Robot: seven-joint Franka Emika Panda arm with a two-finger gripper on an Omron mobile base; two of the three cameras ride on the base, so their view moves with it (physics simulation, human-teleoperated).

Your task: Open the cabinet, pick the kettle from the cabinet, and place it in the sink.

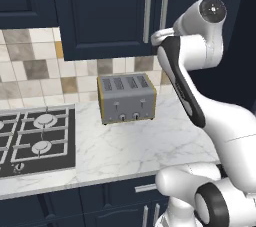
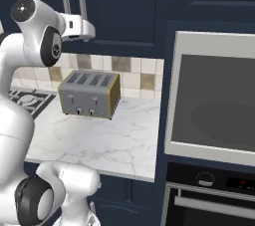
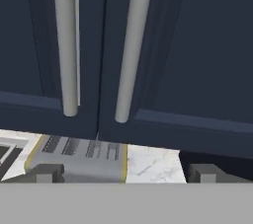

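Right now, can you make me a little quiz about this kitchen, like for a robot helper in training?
1. True or false: the cabinet doors are shut.
2. What stands on the counter under the cabinet? A) toaster B) bowl C) pan
3. Fill in: the jaws are spread wide and hold ____.

Key
1. True; both handles hang side by side on closed doors.
2. A, the toaster.
3. Nothing.

White arm, dark joint bands
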